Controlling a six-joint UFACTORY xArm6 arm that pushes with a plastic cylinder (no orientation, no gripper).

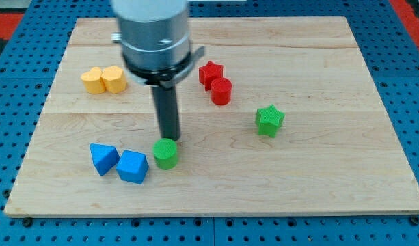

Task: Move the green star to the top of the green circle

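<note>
My tip point(171, 139) stands just behind the green circle point(165, 153), at its far edge, so close that I cannot tell whether the two touch. The rod is bare, with no jaws to open or close, and it holds nothing. The green star point(269, 120) lies well to the right of the green circle and a little farther back, alone on the wooden board point(332, 184), well apart from my tip.

Left of the green circle, near the front edge, sit two blue blocks: a blue cube-like block point(132, 167) just beside the circle and a blue wedge-like block point(103, 158) at its left, the two touching or nearly so. Farther back, a red star point(210, 73) and a red cylinder point(221, 91) sit pressed together right of the rod. At the far left, two yellow blocks point(103, 80) lie side by side, touching
</note>
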